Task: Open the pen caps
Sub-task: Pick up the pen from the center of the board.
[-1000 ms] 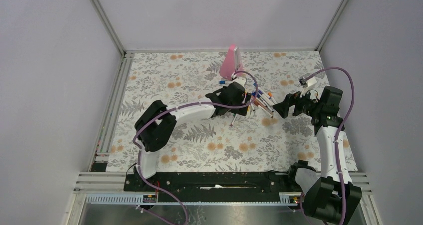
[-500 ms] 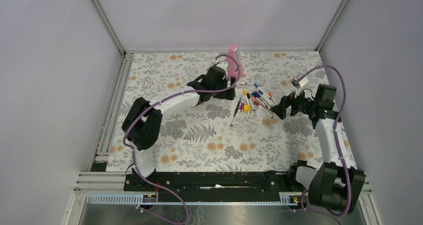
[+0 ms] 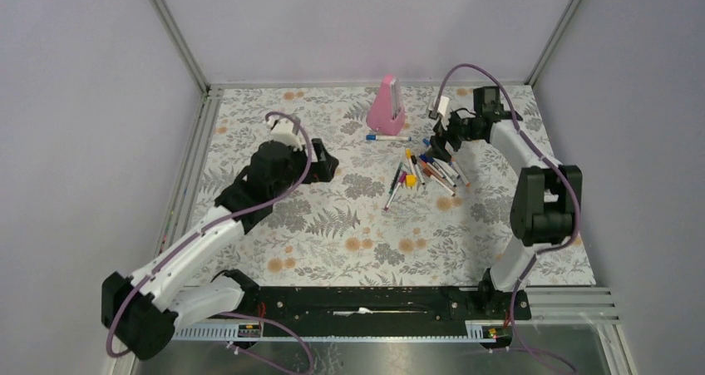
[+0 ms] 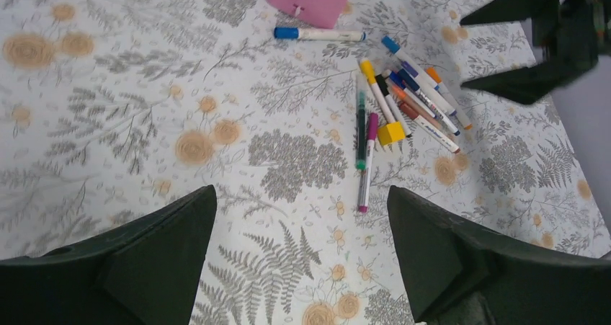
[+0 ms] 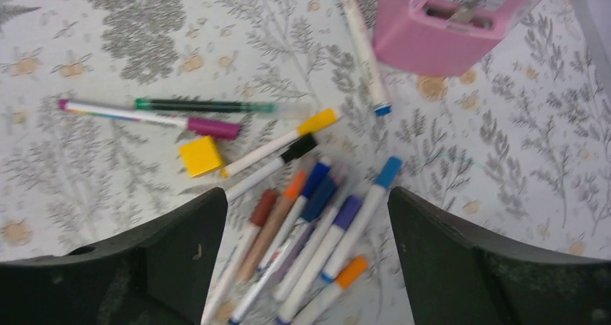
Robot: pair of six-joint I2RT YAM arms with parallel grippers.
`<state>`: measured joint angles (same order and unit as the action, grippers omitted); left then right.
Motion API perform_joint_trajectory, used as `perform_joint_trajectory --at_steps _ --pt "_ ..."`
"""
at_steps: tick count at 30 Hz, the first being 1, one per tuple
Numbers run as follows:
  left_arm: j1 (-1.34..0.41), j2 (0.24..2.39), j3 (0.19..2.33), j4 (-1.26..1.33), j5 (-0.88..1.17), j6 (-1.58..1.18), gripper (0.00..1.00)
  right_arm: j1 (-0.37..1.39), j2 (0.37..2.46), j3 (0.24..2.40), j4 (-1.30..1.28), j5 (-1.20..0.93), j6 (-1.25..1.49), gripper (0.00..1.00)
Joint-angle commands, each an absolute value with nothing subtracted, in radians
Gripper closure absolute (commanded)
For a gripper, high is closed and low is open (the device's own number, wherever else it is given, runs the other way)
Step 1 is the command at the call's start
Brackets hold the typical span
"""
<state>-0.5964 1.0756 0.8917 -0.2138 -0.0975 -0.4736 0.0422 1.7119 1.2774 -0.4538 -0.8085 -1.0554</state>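
A pile of white pens (image 3: 428, 171) lies right of centre on the floral mat, the pen caps in several colours on their barrels. In the right wrist view I see a blue cap (image 5: 389, 171), a purple cap (image 5: 347, 211), an orange cap (image 5: 351, 271) and a yellow cap (image 5: 318, 121). My right gripper (image 5: 306, 195) hangs open just over this pile (image 3: 439, 148), holding nothing. One blue-capped pen (image 3: 387, 138) lies apart by the pink wedge. My left gripper (image 3: 327, 165) is open and empty, well left of the pens (image 4: 300, 195).
A tall pink wedge-shaped object (image 3: 387, 105) stands at the back of the mat, close behind the pens. A small yellow cube (image 5: 200, 156) lies among them beside a magenta-capped pen (image 4: 367, 159). Metal rails (image 3: 187, 192) run along the mat's left edge.
My left arm has pulled back to the left, away from the pens. My right arm has swung from the right side round to the far side, over the pile.
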Motion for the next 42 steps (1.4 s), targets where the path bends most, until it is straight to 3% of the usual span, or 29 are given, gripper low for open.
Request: perform_joint_trajectory --at_steps 1,4,9,20,42 --pt "-0.591 0.935 0.699 -0.085 -0.173 -0.569 0.05 0.08 1.902 1.531 -0.568 -0.805 -1.119 0.18" --pt "-0.589 0.914 0.636 -0.031 -0.199 -0.611 0.04 0.098 2.049 1.687 -0.637 -0.772 -1.145 0.27" --pt "-0.587 0.946 0.638 -0.032 -0.227 -0.58 0.05 0.139 2.176 1.821 -0.648 -0.697 -1.221 0.29" --pt "-0.586 1.037 0.615 0.022 -0.209 -0.61 0.04 0.181 2.444 2.178 -0.811 -0.674 -1.236 0.45" --pt "-0.582 1.098 0.601 0.071 -0.171 -0.636 0.05 0.21 2.535 2.212 -0.831 -0.649 -1.284 0.54"
